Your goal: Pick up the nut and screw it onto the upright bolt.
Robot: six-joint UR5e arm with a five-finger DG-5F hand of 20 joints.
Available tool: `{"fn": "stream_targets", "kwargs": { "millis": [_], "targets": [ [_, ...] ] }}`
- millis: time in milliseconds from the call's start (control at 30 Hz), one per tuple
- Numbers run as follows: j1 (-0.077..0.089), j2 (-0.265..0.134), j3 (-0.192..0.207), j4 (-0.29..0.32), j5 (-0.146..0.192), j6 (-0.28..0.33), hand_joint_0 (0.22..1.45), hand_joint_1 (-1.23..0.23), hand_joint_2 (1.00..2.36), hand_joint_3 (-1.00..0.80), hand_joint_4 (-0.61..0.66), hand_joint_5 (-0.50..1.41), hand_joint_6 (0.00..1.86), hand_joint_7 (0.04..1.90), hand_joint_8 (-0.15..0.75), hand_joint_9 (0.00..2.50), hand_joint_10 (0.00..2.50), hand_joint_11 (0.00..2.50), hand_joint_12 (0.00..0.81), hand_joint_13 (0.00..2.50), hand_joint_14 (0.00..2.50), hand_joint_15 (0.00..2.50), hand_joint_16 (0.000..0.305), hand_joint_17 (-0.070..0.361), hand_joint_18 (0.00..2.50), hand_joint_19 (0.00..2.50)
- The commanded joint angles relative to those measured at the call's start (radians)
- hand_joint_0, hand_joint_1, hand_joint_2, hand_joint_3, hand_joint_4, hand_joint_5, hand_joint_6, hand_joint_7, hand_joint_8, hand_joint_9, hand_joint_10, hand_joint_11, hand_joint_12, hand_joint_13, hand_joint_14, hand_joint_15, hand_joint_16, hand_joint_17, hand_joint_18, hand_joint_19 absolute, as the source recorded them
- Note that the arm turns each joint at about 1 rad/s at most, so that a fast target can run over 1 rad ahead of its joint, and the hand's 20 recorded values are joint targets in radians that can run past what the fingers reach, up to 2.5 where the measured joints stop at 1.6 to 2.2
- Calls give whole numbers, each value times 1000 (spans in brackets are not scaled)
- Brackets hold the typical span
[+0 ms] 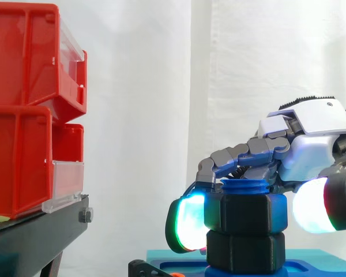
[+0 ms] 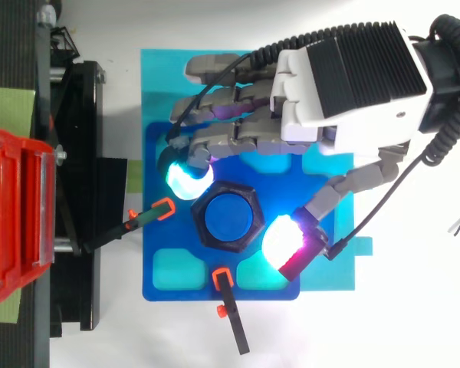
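Two-high side-on: nut [image 1: 245, 212] over hex base [image 1: 245, 251], pinched by hand [image 2: 351, 75] | above: bolt [image 2: 228, 215] end

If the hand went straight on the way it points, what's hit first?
The nut, on the bolt: it sits between the hand's pads, so the hand would likely push it at once. Beyond: the stand.
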Motion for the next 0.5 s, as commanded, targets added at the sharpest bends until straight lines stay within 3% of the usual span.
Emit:
{"fn": "stream_targets", "kwargs": {
  "millis": [0, 133, 267, 467],
  "targets": [
    [-2, 1, 0, 2, 0, 4, 406, -612, 1000, -500, 210, -183, 503, 873, 262, 456, 0, 0, 374, 176, 0, 0, 60, 134, 0, 0],
    [-8, 1, 25, -1, -3, 29, 375, -489, 1000, -500, 168, -218, 502, 706, 261, 378, 0, 0, 394, 118, 0, 0, 64, 144, 0, 0],
    [-25, 14, 45, -6, -6, 32, 365, -389, 1000, -500, 153, -231, 501, 654, 258, 353, 0, 0, 401, 94, 0, 0, 66, 149, 0, 0],
    [-45, 57, 43, -76, -11, 34, 367, -343, 1000, -500, 149, -232, 501, 654, 257, 339, 0, 0, 400, 89, 0, 0, 66, 149, 0, 0]
  ]
}}
